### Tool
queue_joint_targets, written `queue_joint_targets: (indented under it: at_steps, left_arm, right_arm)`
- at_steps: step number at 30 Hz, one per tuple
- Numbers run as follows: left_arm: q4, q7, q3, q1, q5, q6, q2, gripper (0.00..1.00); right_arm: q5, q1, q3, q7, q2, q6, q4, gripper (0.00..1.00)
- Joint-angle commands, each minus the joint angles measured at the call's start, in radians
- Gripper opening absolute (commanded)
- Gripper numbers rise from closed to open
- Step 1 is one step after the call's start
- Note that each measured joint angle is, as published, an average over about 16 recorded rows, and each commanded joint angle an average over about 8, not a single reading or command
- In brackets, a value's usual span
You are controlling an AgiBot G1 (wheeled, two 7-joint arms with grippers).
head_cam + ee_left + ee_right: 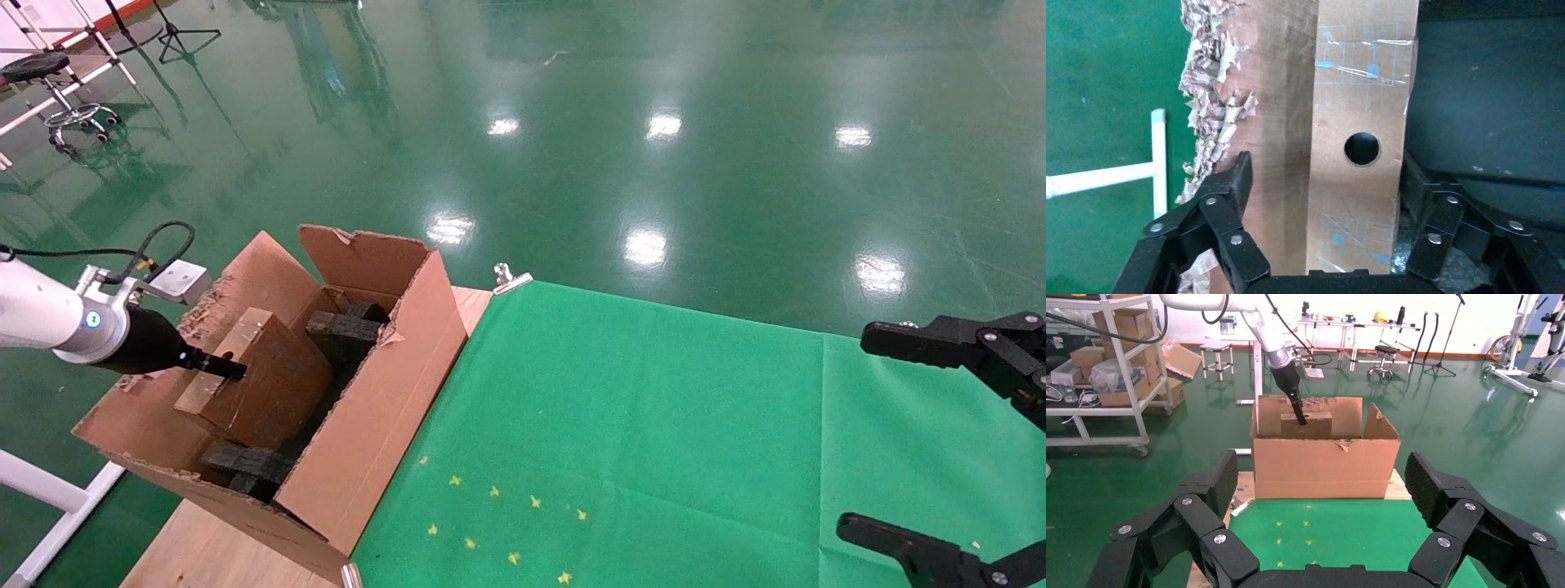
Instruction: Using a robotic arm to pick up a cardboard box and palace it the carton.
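The small cardboard box [270, 384] with clear tape and a round hole stands tilted inside the carton [384, 408], between dark foam blocks [347, 331]. The white robotic arm [49, 314] reaches in from the left. My left gripper [233, 369] sits at the box's holed face. In the left wrist view the box [1358, 92] lies between the spread fingers of the left gripper [1324, 168], which is open; one finger [1236, 177] stands well off the box, over the carton's ragged flap [1272, 92]. My right gripper [858, 429] hangs open at the far right, holding nothing.
A green cloth [654, 425] with small yellow marks [507, 523] covers most of the wooden table [212, 555]. A metal clip [511, 279] holds the cloth's far corner. White frame bars [49, 498] stand left of the table. Shelves [1107, 367] stand far behind the carton [1324, 468].
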Motion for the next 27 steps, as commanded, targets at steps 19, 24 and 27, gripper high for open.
queue_joint_targets:
  at_steps: [19, 24, 27]
  left_arm:
    - [-0.459, 0.025, -0.17, -0.158, -0.305, 0.45, -0.235, 1.0]
    - [-0.574, -0.002, -0.193, -0.174, -0.356, 0.515, -0.282, 1.0]
    - [-0.588, -0.003, -0.196, -0.175, -0.361, 0.521, -0.287, 1.0]
  right_arm:
    - [0.0, 0.0, 0.0, 0.0, 0.0, 0.0, 0.0, 1.0]
    - [0.0, 0.0, 0.0, 0.0, 0.0, 0.0, 0.0, 1.0]
    - [0.0, 0.0, 0.0, 0.0, 0.0, 0.0, 0.0, 1.0]
